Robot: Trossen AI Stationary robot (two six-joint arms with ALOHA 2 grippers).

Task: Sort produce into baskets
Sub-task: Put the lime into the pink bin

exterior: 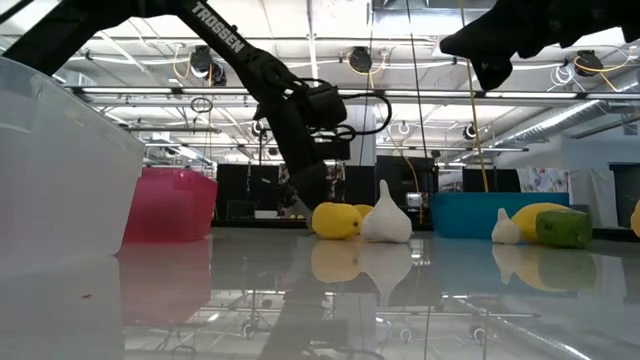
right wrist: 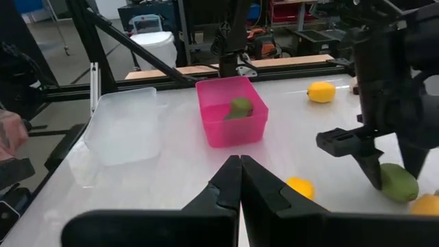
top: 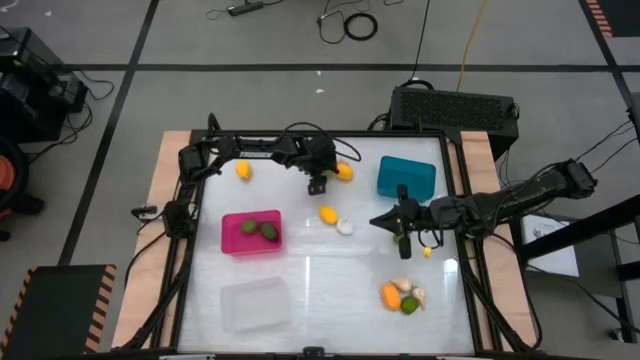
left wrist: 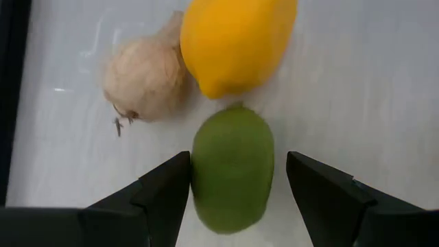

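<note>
The white table [top: 320, 290] stands on a grey floor [top: 250, 90]. Left gripper [left wrist: 236, 180] fingers straddle a green fruit [left wrist: 232, 168], spread; right gripper [right wrist: 240, 180] is pressed together mid-table.

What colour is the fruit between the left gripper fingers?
Olive green fruit; the left wrist view shows it best.

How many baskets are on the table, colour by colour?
Pink basket: 1
Teal basket: 1
Clear basket: 1
Total: 3
</note>
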